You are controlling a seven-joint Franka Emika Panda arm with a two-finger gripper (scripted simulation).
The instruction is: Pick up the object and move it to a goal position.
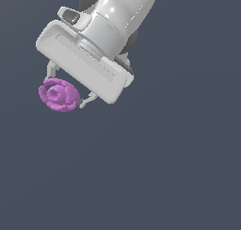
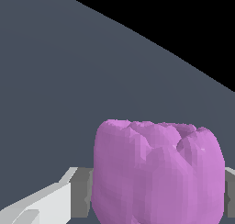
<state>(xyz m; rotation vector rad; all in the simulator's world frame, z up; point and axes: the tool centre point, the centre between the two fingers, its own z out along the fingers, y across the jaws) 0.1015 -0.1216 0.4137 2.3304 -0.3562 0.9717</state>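
Magenta object (image 1: pixel 58 95) sits pinched between the gripper (image 1: pixel 64 89) fingers, lumpy folds could slip out mid-carry.

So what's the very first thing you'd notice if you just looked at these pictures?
The small magenta-purple lumpy blob with rose-like swirls jumps out first, the only bright colour against the plain dark grey-blue background, sitting at the exterior view's upper left. Right beside it is the big glossy white end effector, its fingers on either side of the blob. In the wrist view the blob looms huge between the grey pads.
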